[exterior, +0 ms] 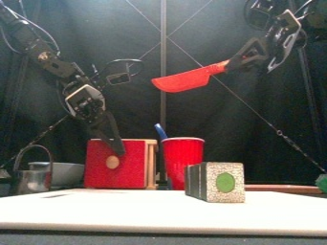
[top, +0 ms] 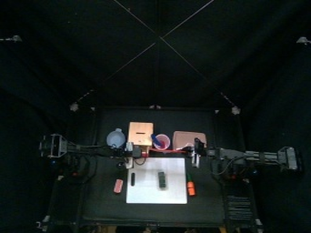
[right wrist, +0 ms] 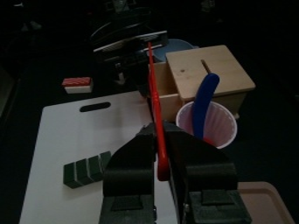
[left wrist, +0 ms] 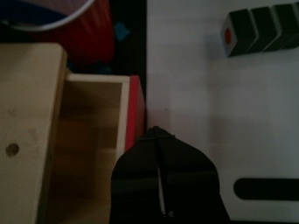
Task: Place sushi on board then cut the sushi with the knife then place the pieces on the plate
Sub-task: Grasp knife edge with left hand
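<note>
The dark green sushi roll [exterior: 217,182] lies whole on the white cutting board [top: 174,191], its end face showing a green centre. My right gripper [exterior: 251,59] is shut on the red toy knife [exterior: 192,77] and holds it high above the table, blade pointing left. In the right wrist view the knife [right wrist: 152,87] runs out over the board, with the sushi roll [right wrist: 87,169] below to one side. My left gripper [exterior: 115,148] hangs shut and empty before the wooden box's red drawer front [exterior: 113,165].
Behind the board stand the wooden box [top: 142,134], a red cup [exterior: 182,161] holding a blue knife [exterior: 160,130], the pink tray [top: 188,139] and a blue-grey bowl [top: 115,138]. A metal pot [exterior: 34,172] sits at far left. Small toys [top: 119,185] [top: 191,187] flank the board.
</note>
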{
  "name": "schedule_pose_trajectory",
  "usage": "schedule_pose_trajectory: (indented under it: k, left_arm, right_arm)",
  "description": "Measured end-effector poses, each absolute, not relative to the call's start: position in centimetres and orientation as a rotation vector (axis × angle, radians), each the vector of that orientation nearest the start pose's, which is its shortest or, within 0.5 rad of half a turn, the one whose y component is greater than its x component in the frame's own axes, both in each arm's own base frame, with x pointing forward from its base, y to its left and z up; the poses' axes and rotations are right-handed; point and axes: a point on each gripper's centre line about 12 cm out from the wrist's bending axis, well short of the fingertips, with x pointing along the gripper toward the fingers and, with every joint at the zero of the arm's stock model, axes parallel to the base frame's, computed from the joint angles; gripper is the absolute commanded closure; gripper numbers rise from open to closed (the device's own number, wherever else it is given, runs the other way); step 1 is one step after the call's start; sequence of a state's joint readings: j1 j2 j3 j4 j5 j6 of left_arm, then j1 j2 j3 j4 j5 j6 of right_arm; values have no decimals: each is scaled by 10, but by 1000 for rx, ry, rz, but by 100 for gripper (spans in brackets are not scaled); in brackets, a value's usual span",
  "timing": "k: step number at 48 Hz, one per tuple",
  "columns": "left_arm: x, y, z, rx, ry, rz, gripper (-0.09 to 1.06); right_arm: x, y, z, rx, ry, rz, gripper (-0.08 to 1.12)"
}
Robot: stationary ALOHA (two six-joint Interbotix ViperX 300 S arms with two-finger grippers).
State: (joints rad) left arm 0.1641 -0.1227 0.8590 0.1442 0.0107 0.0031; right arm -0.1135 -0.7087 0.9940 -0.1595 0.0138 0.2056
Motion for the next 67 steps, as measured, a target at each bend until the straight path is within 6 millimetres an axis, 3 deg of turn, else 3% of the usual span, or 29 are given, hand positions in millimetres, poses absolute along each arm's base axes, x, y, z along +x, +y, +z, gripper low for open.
schedule_pose_trajectory:
  k: [4, 10, 19, 25, 31, 39, 54, 67]
  left_arm:
    - [330, 53, 157, 79, 716, 100, 78]
    - [337, 43, 183, 85, 606, 80, 77]
    - [331, 23, 210, 105, 475, 28, 72]
    - [324, 6, 206, 111, 424, -23, 58]
    - [319, -11, 201, 108, 373, -77, 35]
    - [324, -12, 197, 31, 311, -49, 14]
    - [350, -11, 170, 5, 370, -28, 12]
    - [365, -5, 166, 1, 376, -9, 16]
  right_arm:
    - [251, -21, 265, 71, 325, -93, 62]
    - [254, -12, 251, 81, 374, -61, 62]
    - [258, -3, 238, 96, 421, -32, 62]
    - [261, -2, 230, 102, 452, -32, 62]
    - [265, -2, 222, 101, 485, -33, 62]
    - [273, -2, 222, 99, 495, -33, 62]
    - [279, 1, 228, 93, 480, -20, 62]
    - [279, 3, 228, 93, 482, -13, 62]
